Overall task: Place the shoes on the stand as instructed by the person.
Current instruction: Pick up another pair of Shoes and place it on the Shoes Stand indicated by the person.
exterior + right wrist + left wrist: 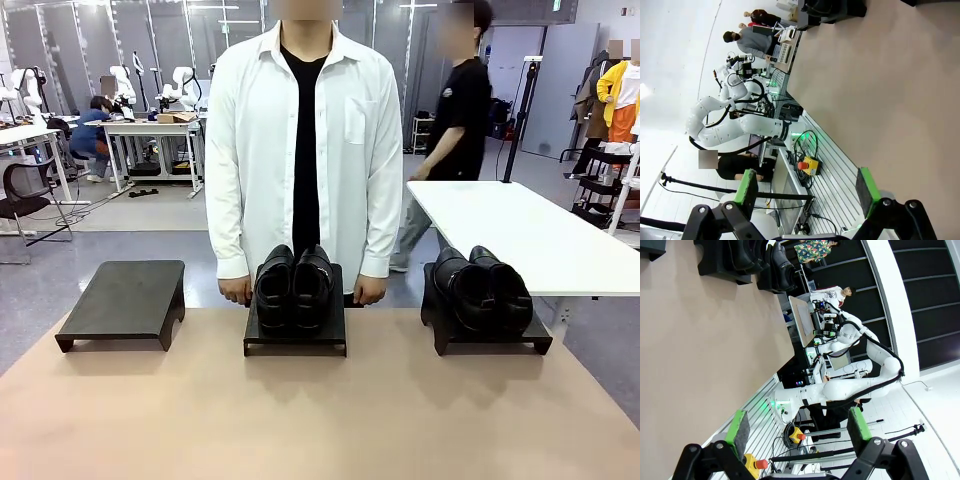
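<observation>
Front view: three low black stands sit in a row at the far edge of the tan table point(300, 420). The left stand point(125, 300) is bare, the middle stand point(296, 335) carries a pair of low black shoes point(293, 287) and the right stand point(490, 335) a pair of low glossy shoes point(482, 288). The person point(305, 150) stands just behind the middle stand, hands down at the table edge.

Left wrist view: the left gripper point(797, 432) is spread wide and empty, with the shoes far off at the top.

Right wrist view: the right gripper point(807, 192) is likewise spread and empty above bare tabletop.

The leather looks stiff and moderately heavy, and the glossy pair probably slippery. The collar or heel rim likely offers the surest hold.
</observation>
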`<state>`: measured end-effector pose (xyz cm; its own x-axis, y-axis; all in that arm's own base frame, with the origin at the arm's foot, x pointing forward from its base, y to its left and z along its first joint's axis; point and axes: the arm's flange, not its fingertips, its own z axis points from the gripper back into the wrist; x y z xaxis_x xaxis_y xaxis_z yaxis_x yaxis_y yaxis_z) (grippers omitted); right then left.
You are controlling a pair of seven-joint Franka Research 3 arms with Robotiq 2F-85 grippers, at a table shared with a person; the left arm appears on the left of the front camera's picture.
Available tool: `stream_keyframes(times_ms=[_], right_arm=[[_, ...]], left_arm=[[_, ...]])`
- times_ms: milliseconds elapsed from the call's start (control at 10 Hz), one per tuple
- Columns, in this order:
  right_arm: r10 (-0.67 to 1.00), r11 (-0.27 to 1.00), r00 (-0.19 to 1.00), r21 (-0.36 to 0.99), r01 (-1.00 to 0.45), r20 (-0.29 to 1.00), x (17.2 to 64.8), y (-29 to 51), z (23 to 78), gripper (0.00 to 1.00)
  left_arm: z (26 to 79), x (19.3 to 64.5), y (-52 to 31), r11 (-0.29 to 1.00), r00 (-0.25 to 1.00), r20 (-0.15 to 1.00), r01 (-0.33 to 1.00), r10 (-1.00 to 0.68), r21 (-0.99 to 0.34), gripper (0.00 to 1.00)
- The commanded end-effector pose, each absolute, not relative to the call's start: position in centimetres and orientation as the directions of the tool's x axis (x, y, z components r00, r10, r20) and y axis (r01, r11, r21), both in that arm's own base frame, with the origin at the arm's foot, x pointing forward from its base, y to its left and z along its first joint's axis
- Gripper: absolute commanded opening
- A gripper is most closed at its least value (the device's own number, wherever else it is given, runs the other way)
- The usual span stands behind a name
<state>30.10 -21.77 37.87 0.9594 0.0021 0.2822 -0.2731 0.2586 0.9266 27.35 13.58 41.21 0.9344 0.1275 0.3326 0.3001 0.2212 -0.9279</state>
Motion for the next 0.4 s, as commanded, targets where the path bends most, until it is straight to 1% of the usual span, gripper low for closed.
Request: stream_keyframes(times_ms=[0,300], right_arm=[[0.011,0.26,0.961,0.927,-0.269,0.276,29.65,-21.74,38.08,1.0],[0.011,0.26,0.961,0.927,-0.269,0.276,29.65,-21.74,38.08,1.0]], left_arm=[[41.32,27.27,13.61,0.215,0.933,0.339,0.309,0.123,-0.927,1.0],[41.32,27.27,13.61,0.215,0.933,0.339,0.309,0.123,-0.927,1.0]])
